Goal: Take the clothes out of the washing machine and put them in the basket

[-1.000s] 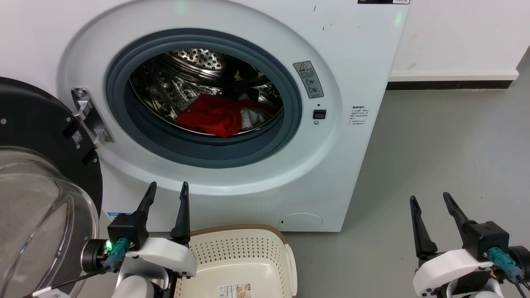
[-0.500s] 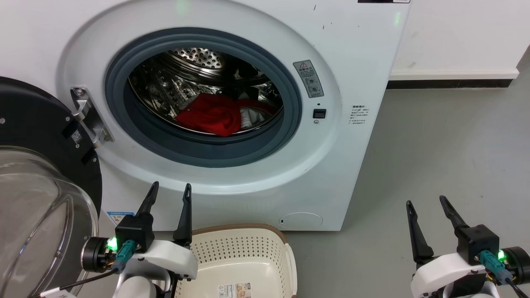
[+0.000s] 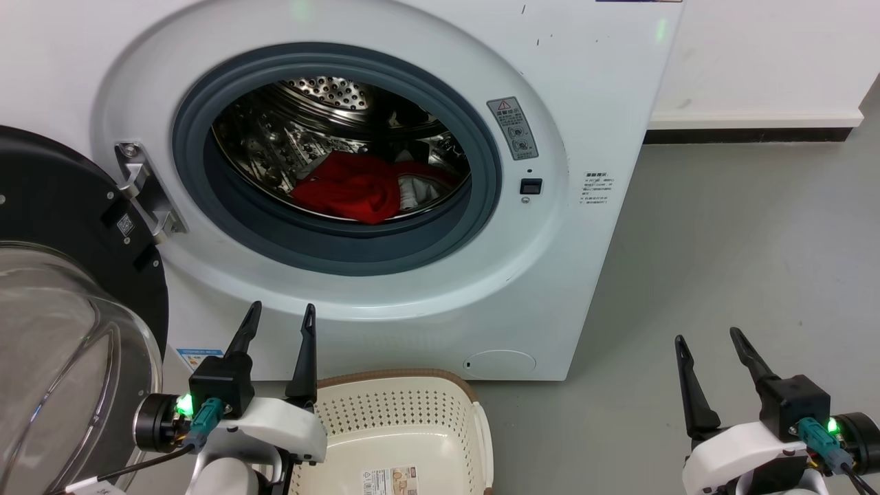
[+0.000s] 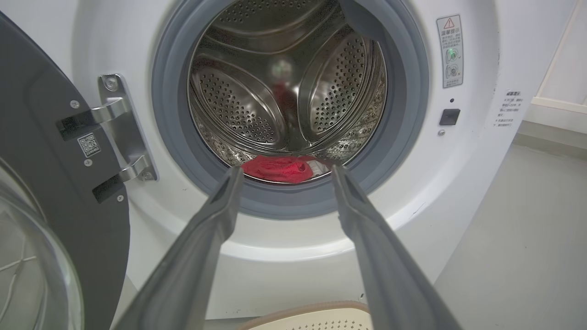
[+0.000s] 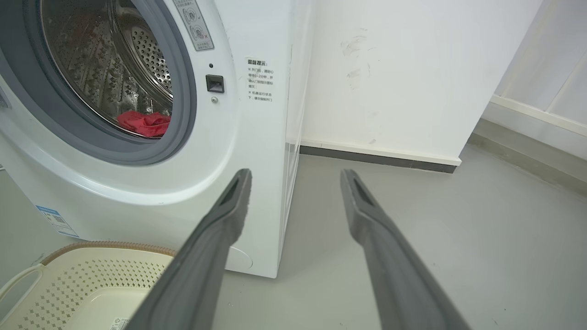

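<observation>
Step in hand is the reach. The left gripper (image 3: 282, 307), fingers spread and empty, hangs below the washer (image 3: 591, 96) mouth and looks best placed. I'd send it up over the grey ring (image 3: 330, 251), then down onto the nearest fold, pinching deep so the cloth can't slip. The right gripper (image 3: 709, 335), also spread and empty, sits off to the side. Clothes (image 3: 350, 187) lie heaped on the drum (image 3: 323, 93) floor just behind the ring: soft, bright red, crumpled, white lining at the heap's right. The basket (image 3: 412, 377) stands just below, nothing red in it.
</observation>
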Controlling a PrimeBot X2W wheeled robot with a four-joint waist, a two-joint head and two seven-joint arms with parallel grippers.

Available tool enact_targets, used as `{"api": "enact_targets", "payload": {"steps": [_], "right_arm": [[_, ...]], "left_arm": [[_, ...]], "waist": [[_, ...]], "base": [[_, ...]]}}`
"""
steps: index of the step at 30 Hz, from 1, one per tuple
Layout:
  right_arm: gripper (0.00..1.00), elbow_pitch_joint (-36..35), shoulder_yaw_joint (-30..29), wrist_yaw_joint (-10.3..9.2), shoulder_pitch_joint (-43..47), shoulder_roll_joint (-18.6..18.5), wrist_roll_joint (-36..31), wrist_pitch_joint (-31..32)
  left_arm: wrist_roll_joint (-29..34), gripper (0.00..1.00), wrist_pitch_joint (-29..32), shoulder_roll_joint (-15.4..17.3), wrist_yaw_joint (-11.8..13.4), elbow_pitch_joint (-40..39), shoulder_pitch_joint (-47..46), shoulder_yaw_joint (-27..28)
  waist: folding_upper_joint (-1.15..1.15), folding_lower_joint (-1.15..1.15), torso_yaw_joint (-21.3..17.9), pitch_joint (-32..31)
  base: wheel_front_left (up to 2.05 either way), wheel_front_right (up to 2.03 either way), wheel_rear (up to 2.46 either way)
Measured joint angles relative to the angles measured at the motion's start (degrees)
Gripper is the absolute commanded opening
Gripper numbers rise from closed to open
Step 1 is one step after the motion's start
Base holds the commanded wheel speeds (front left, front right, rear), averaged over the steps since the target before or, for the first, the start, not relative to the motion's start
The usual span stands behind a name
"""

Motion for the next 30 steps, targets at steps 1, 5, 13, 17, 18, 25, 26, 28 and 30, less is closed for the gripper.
{"api": "enact_targets", "payload": {"steps": [1,5,13,17,18,25,26,28,30], "right_arm": [[1.00,0.0,0.0,0.00,0.0,0.0,0.0,0.0],[1.00,0.0,0.0,0.00,0.0,0.0,0.2,-0.1],[1.00,-2.3,2.1,0.01,-2.6,0.0,0.6,0.0],[1.00,-3.2,3.0,0.01,-3.8,0.0,0.7,0.0],[1.00,-3.4,3.1,0.01,-4.1,0.0,0.7,0.0],[1.00,-3.7,4.4,0.00,-6.5,0.0,1.8,-0.7],[1.00,-3.7,4.7,0.01,-7.0,0.0,1.9,-0.8],[1.00,-3.5,5.2,0.01,-7.8,0.0,2.4,-1.3],[1.00,-3.2,5.9,0.01,-8.7,-0.1,3.1,-1.7]], "left_arm": [[0.0,1.00,0.0,0.0,0.0,0.0,0.0,0.0],[0.2,1.00,0.0,0.0,0.0,0.1,-0.5,0.1],[0.8,1.00,0.0,0.6,1.1,3.4,-8.3,1.6],[0.8,1.00,0.0,2.2,1.3,6.5,-13.2,2.6],[0.8,1.00,0.0,2.6,1.4,7.4,-14.6,2.7],[1.2,1.00,0.0,6.5,1.0,14.9,-25.4,3.2],[1.3,1.00,0.0,7.0,0.9,16.0,-27.0,3.2],[1.5,1.00,0.0,8.1,0.7,18.5,-30.1,3.0],[1.8,1.00,0.0,9.4,0.5,21.4,-33.5,2.9]], "waist": [[0.00,0.00,0.0,0.1],[0.00,0.00,0.1,0.6],[0.00,0.00,-1.2,5.3],[0.00,0.00,-2.5,7.9],[0.00,0.01,-2.9,8.6],[0.00,0.01,-5.8,14.3],[0.00,0.01,-6.3,15.1],[0.00,0.01,-7.2,16.8],[0.00,0.01,-8.1,18.4]], "base": [[0.00,0.00,0.00],[0.00,0.00,0.00],[0.00,0.00,0.00],[0.00,0.00,0.00],[0.00,0.00,0.00],[0.00,0.00,0.00],[0.00,0.00,0.00],[0.00,0.00,0.00],[0.00,0.00,0.00]]}}
